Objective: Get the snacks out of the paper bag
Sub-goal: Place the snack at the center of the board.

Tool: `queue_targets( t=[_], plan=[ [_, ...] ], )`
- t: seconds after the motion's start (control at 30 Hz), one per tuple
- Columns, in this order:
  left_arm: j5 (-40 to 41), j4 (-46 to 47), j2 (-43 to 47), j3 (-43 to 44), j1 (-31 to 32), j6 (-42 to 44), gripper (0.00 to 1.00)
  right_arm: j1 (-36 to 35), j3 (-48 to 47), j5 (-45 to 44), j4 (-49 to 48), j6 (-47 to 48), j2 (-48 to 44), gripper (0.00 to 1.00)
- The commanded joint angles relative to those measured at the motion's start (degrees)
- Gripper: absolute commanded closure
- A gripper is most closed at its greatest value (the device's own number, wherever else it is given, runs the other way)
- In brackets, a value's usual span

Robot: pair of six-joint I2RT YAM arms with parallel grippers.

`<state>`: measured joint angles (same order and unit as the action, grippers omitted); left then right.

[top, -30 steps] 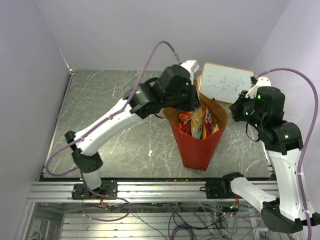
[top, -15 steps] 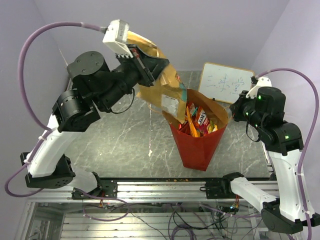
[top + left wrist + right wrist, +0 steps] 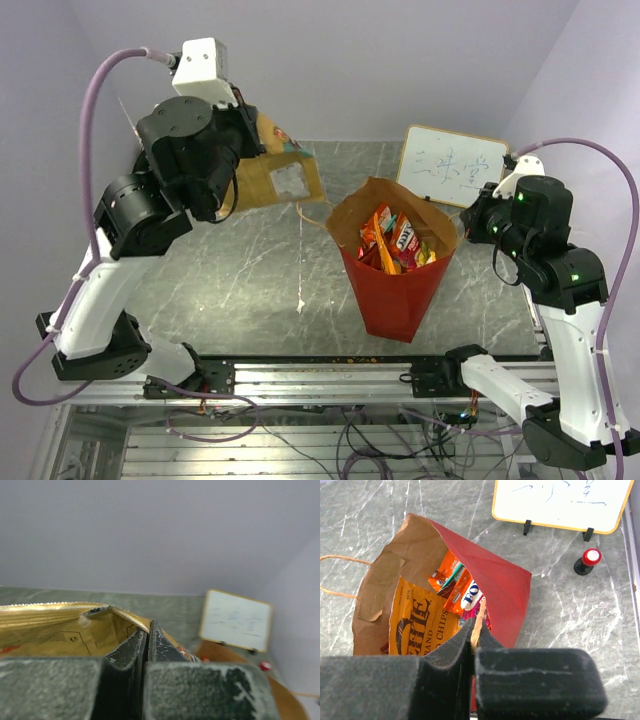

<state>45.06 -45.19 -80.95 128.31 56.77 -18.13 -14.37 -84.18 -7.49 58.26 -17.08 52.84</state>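
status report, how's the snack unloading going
Left tool shut on tan flat pack, held up left of paper bag. Right tool shut on bag handle. Other snacks inside. Nothing blocking.

This is a robotics lab cell. A left arm and a right arm are bolted to an aluminium rail at the edge of a grey stone-patterned table. Loose cables hang beneath. Plain lilac walls box it in, and a handwritten whiteboard stands at the back.
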Motion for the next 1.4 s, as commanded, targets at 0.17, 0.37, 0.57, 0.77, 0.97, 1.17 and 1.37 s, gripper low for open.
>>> queue_targets(
  t=[0.17, 0.37, 0.57, 0.77, 0.97, 1.17, 1.37],
  plan=[
    [-7.63, -0.83, -2.33, -9.46, -21.41, 0.84, 0.93, -0.18, -0.31, -0.12, -2.93, -0.31, -1.54, 1.00],
    [-13.72, 3.64, -4.81, -18.23, -32.94, -6.57, 0.93, -0.15, 1.13, 0.86, -3.77, -0.88, -1.69, 1.00],
    [-22.03, 12.13, -10.88, -22.28, -41.09, -9.79, 0.93, -0.20, 1.71, 1.53, -4.11, -0.71, -1.60, 1.00],
    [-28.82, 16.06, -22.82, -11.12, -43.51, -9.99, 0.93, -0.13, 1.90, 1.62, -3.21, -0.48, -1.64, 1.00],
    [-33.46, 23.16, -24.59, -15.40, -45.61, -14.69, 0.93, -0.14, 1.57, 2.84, -2.07, -0.15, -2.04, 1.00],
    [-30.79, 33.61, -11.46, -43.18, -45.85, -21.72, 0.92, -0.19, 1.51, 3.83, -1.76, -0.14, -2.13, 1.00],
    [-27.51, 22.32, 0.51, -61.66, -46.22, -26.22, 0.54, -0.13, 2.28, 4.40, -2.21, -0.18, -2.16, 1.00]
  ],
)
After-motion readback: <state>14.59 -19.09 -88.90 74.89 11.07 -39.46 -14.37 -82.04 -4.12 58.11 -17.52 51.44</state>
